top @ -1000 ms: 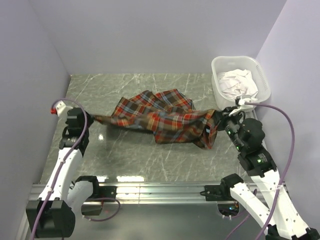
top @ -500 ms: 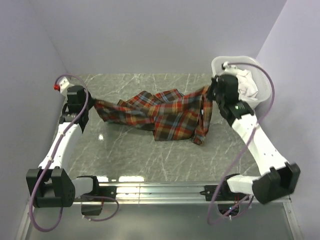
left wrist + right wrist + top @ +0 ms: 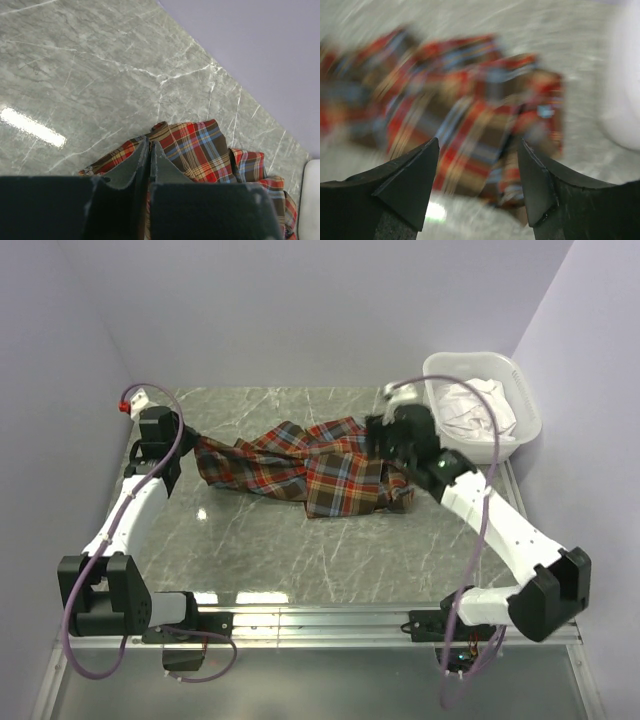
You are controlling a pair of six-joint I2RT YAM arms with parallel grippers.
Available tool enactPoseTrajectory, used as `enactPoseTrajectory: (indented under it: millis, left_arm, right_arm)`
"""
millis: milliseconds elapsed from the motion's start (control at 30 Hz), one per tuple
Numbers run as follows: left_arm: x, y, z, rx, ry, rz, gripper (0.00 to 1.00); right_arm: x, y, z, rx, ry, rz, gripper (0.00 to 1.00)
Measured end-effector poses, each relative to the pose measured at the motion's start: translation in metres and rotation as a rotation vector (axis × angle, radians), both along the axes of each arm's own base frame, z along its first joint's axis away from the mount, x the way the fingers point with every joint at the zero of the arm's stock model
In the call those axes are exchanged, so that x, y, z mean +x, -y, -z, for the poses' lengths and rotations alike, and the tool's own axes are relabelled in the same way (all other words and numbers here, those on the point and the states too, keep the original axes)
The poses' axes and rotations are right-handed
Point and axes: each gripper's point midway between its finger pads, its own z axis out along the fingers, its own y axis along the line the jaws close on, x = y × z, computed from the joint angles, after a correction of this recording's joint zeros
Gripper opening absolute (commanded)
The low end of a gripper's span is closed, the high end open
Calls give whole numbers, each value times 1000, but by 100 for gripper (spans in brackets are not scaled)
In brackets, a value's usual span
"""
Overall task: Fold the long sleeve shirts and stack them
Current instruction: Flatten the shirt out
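One long sleeve shirt (image 3: 300,465), plaid in red, orange, teal and dark brown, lies crumpled across the middle of the marble table (image 3: 300,550). My left gripper (image 3: 186,437) is shut on the shirt's left edge and holds it slightly raised. In the left wrist view its fingertips (image 3: 149,143) press together over the plaid cloth (image 3: 200,150). My right gripper (image 3: 378,436) hovers above the shirt's right end. Its jaws stand wide open with nothing between them (image 3: 479,145), and the blurred shirt (image 3: 460,100) lies below.
A white basket (image 3: 527,403) holding white cloth (image 3: 470,405) stands at the back right corner, beside the right arm. Lilac walls close in the table on the left, back and right.
My right gripper has opened and let go of the shirt's right end, which dropped onto the table, and swung left over the shirt. My left gripper drew its edge slightly back.
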Motion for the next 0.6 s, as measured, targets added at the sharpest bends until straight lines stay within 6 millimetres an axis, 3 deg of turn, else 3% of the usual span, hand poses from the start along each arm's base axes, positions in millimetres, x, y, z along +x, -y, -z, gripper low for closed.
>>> enactPoseTrajectory:
  millis: [100,167,467,600]
  left_arm:
    - [1,0,4,4,-13,5,7]
    - [1,0,9,10,-26,9,6]
    - [-3,1,23,17,-81,19,6]
    - [-3,1,24,18,-87,18,7]
  right_arm:
    - [-40,-50,21,-44,-30,-254,71]
    - [-57,-70,39,-72,-56,-372,71]
    - [-89,-116,163,-347,-290,-639,71]
    - [-97,-129,194,-484,-326,-716,71]
